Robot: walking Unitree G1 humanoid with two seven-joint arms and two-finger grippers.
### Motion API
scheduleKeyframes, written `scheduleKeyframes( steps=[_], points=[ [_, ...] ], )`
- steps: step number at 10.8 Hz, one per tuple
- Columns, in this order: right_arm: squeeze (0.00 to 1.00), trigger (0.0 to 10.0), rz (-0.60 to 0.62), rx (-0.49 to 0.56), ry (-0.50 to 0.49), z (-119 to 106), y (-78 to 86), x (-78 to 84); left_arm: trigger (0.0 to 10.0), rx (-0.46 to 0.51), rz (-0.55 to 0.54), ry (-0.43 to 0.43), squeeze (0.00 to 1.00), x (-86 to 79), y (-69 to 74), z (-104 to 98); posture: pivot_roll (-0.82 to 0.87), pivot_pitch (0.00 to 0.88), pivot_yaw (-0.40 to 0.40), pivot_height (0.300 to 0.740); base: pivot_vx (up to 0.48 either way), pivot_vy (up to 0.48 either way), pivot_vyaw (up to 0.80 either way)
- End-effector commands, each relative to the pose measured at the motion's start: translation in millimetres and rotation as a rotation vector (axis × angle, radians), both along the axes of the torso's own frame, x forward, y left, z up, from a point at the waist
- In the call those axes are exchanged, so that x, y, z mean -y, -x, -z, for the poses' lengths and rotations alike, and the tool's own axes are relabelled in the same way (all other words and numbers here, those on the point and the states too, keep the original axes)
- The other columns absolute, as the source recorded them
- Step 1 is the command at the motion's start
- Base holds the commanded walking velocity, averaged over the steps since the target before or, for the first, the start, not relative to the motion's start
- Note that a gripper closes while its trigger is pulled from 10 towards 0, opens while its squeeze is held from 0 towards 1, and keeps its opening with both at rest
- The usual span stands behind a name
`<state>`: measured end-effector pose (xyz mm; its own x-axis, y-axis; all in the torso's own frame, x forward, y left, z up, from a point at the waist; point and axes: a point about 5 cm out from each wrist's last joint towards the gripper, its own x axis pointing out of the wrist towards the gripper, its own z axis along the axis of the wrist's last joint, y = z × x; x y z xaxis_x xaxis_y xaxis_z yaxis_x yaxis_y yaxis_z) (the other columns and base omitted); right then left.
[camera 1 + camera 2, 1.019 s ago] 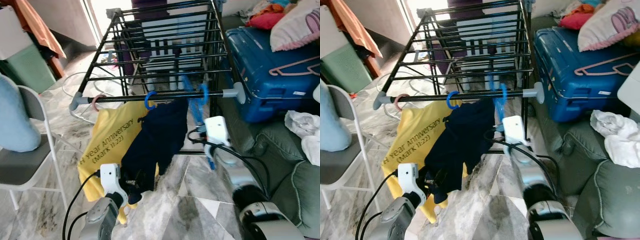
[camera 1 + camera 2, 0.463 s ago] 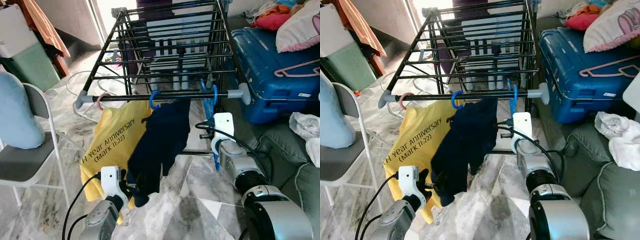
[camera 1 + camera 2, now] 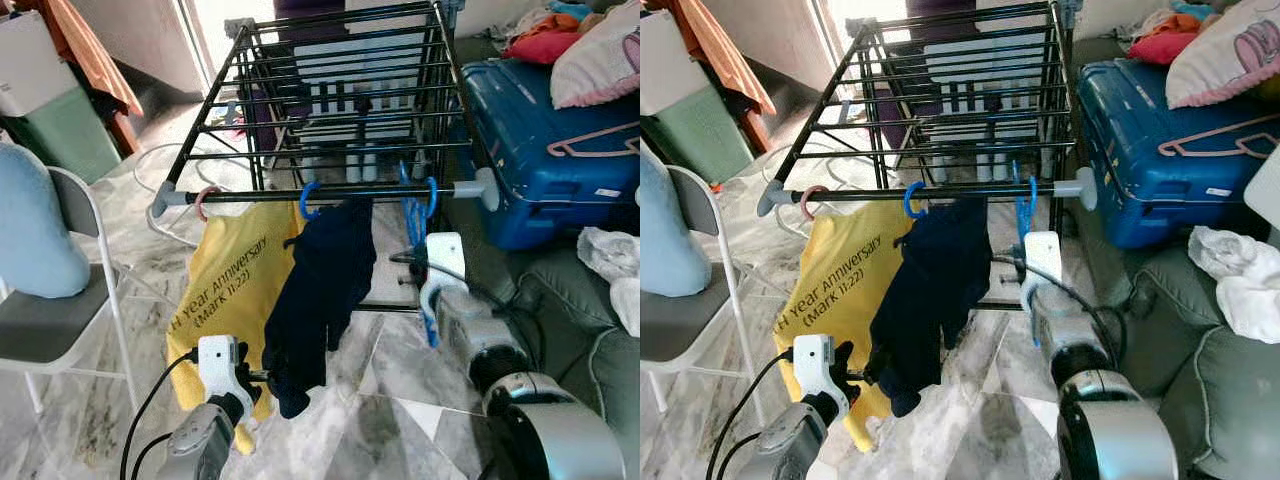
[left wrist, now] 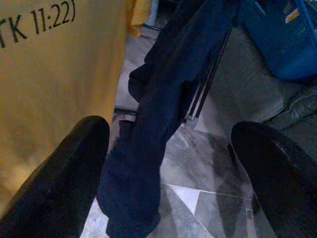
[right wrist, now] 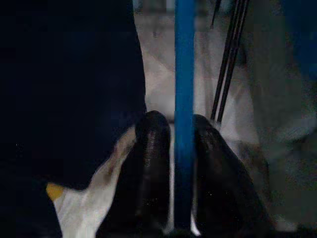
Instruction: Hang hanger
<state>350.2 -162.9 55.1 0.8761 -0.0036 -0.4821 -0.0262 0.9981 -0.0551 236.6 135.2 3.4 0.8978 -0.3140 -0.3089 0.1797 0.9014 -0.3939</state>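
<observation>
A blue hanger (image 3: pixel 424 200) hooks over the front rail (image 3: pixel 250 196) of the black drying rack, near its right end, and hangs down bare. My right gripper (image 5: pixel 183 124) is shut on the hanger's blue bar (image 5: pixel 184 74), just below the rail (image 3: pixel 1024 272). On the same rail a navy garment (image 3: pixel 325 285) hangs from a blue hook, and a yellow printed shirt (image 3: pixel 225 290) hangs from a pink hook. My left gripper (image 4: pixel 168 163) is open, low by the navy garment's (image 4: pixel 163 114) bottom edge (image 3: pixel 255 378), holding nothing.
A blue suitcase (image 3: pixel 540 130) with a pink hanger (image 3: pixel 600 140) on top stands right of the rack. A green sofa (image 3: pixel 590 340) with white cloth lies at the right. A white folding chair (image 3: pixel 70 320) stands at the left. The floor is marble tile.
The blue hanger and my right gripper have shifted right along the front rail, toward its end. The left gripper has stayed low by the navy garment.
</observation>
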Motion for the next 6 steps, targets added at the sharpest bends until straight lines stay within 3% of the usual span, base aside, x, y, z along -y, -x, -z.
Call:
scheduleKeyframes(
  steps=[1,6],
  points=[
    [1.00,10.0,-0.010,-0.023,-0.015,5,3.2,-5.0,10.0,0.002,-0.023,-0.018,0.00,-9.1,-0.3,-2,-0.05,0.000,0.124,0.740,0.000,0.000,0.00],
    [1.00,10.0,-0.001,0.105,0.045,5,10.6,9.1,10.0,0.007,-0.020,-0.032,0.00,-13.4,-2.0,-4,-0.05,0.000,0.143,0.740,0.000,0.000,0.00]
  ],
)
